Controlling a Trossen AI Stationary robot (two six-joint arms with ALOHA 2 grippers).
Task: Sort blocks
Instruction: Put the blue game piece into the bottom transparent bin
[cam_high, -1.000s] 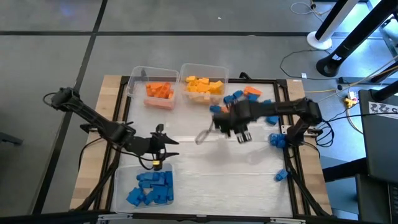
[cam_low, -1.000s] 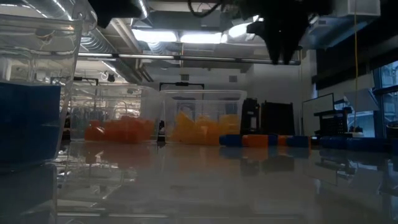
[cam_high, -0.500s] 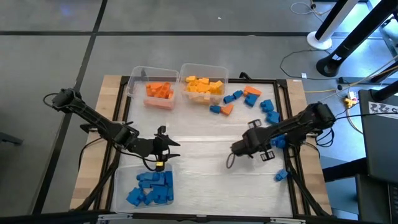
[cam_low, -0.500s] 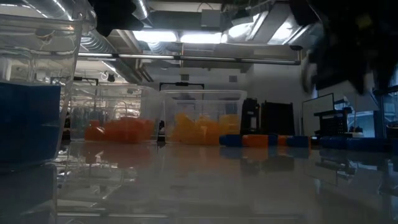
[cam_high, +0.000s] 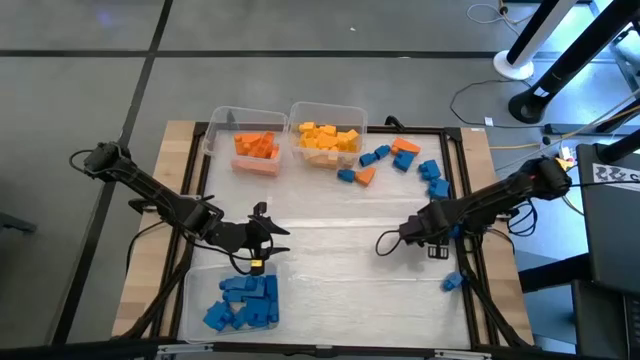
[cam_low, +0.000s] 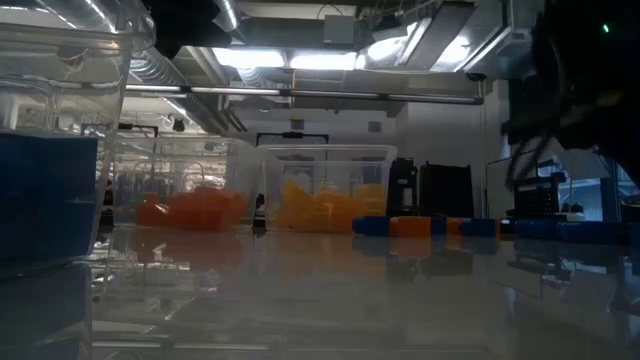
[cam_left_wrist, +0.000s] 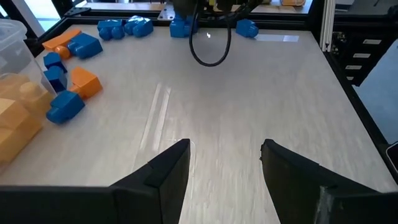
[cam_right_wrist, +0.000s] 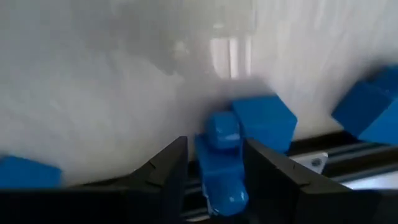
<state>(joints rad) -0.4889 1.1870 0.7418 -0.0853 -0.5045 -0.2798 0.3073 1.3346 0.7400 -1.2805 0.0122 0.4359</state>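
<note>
Loose blue and orange blocks (cam_high: 395, 160) lie on the table near its far right corner, and one blue block (cam_high: 452, 282) lies by the right edge. My right gripper (cam_high: 432, 247) is low over the right edge of the table and open. In its wrist view its fingers stand on either side of a blue block (cam_right_wrist: 221, 158), with a second blue block (cam_right_wrist: 264, 121) just behind. My left gripper (cam_high: 262, 240) hangs open above the far end of the blue-filled bin (cam_high: 240, 300) and holds nothing (cam_left_wrist: 225, 149). My right gripper has a blue block (cam_right_wrist: 217, 134) between its two fingers, coming from above. Whether the fingers (cam_right_wrist: 168, 168) touch it I cannot tell, because the view is blurred. The block rests on the table beside the frame rail.
A clear bin of orange blocks (cam_high: 252, 145) and a clear bin of yellow blocks (cam_high: 328, 135) stand at the far edge. A black frame rail (cam_high: 470, 270) runs along the table's right edge. Bare tabletop (cam_high: 330, 270) lies between the two grippers.
My right gripper has swung from beside the yellow bin toward the table's right and near edges and come down over the blue blocks by the right rail. The left arm has kept still.
</note>
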